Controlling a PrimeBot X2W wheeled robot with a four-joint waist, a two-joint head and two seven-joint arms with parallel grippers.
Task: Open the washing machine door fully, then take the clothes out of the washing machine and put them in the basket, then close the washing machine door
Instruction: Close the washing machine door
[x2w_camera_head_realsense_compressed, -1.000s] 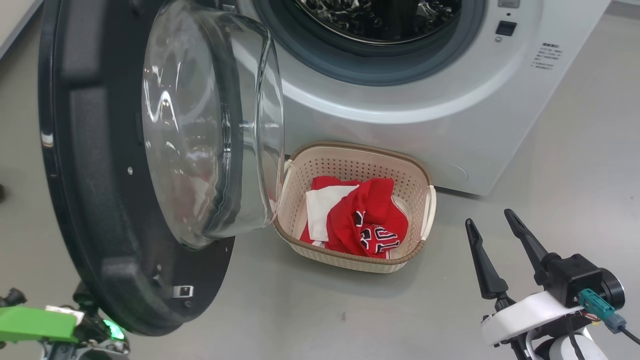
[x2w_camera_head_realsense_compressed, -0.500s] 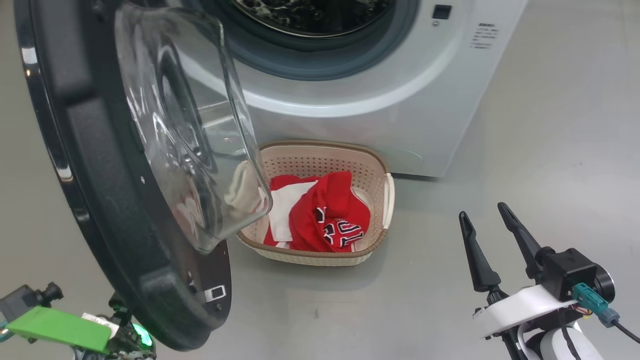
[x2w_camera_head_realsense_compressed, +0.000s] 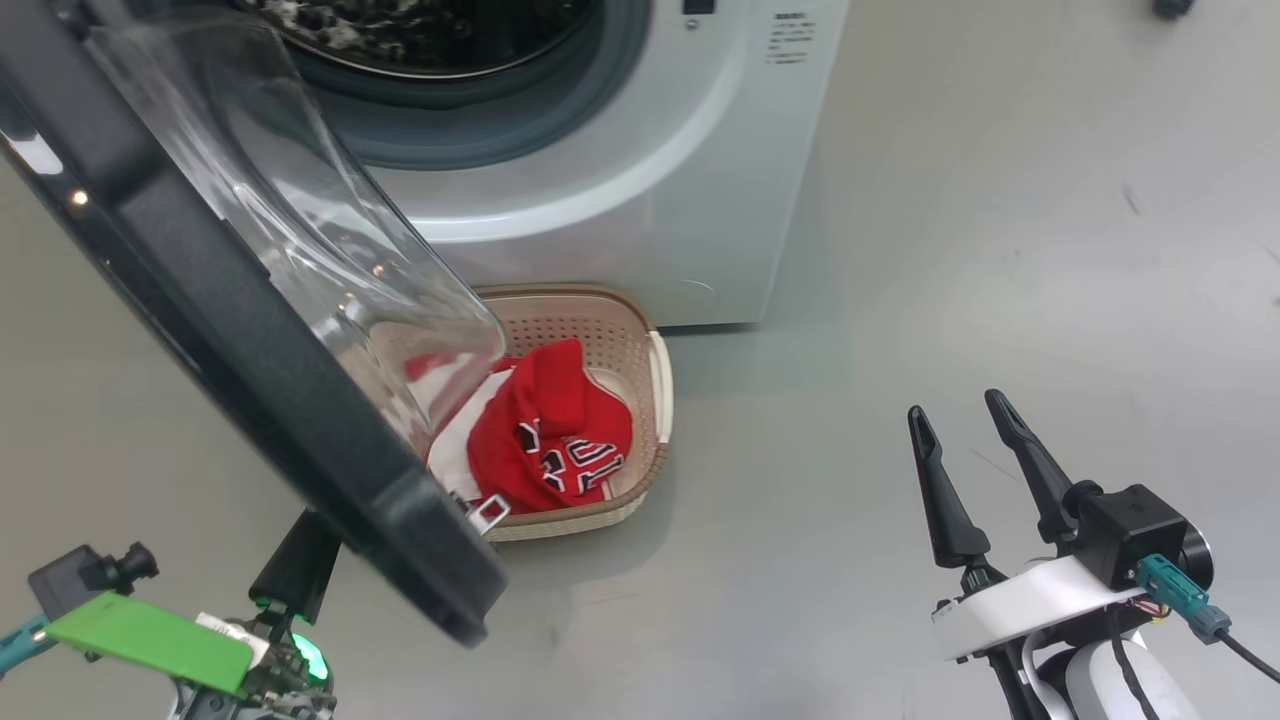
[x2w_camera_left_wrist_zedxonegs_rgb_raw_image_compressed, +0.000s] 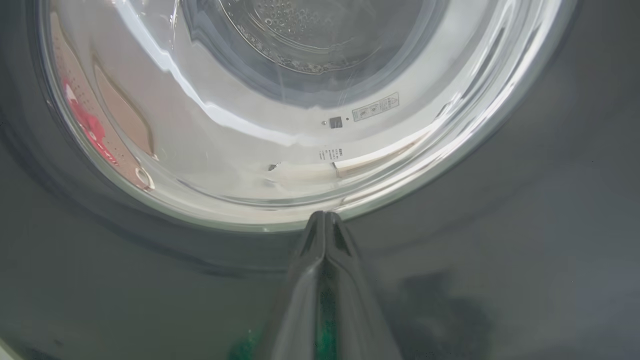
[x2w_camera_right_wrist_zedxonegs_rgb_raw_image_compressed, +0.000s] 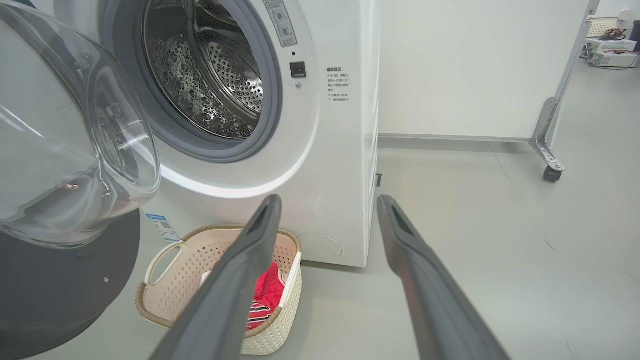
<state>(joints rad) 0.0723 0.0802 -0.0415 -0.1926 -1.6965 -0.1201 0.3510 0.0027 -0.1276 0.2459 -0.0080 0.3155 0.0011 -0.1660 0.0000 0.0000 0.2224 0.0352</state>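
The washing machine door (x2w_camera_head_realsense_compressed: 300, 400) stands partly open at the left, its glass bowl facing the white washing machine (x2w_camera_head_realsense_compressed: 600, 200). My left gripper (x2w_camera_head_realsense_compressed: 300, 555) is shut, with its fingertips together against the door's black outer face (x2w_camera_left_wrist_zedxonegs_rgb_raw_image_compressed: 500, 225) just below the glass in the left wrist view (x2w_camera_left_wrist_zedxonegs_rgb_raw_image_compressed: 325, 216). The steel drum (x2w_camera_right_wrist_zedxonegs_rgb_raw_image_compressed: 220, 75) looks bare. Red clothes (x2w_camera_head_realsense_compressed: 550, 430) lie in the cream basket (x2w_camera_head_realsense_compressed: 590, 330) at the foot of the machine, partly behind the door. My right gripper (x2w_camera_head_realsense_compressed: 960, 420) hangs open over the floor at the lower right, holding nothing (x2w_camera_right_wrist_zedxonegs_rgb_raw_image_compressed: 327, 200).
Grey floor (x2w_camera_head_realsense_compressed: 950, 250) stretches to the right of the machine. A white partition on a castor (x2w_camera_right_wrist_zedxonegs_rgb_raw_image_compressed: 550, 172) stands behind at the right. The basket (x2w_camera_right_wrist_zedxonegs_rgb_raw_image_compressed: 165, 255) sits close under the door's lower edge (x2w_camera_right_wrist_zedxonegs_rgb_raw_image_compressed: 60, 285).
The head camera has swung, shifting the whole picture left. The door now covers more of the basket, and my left gripper's dark finger shows behind the door's lower edge. The right gripper stays open.
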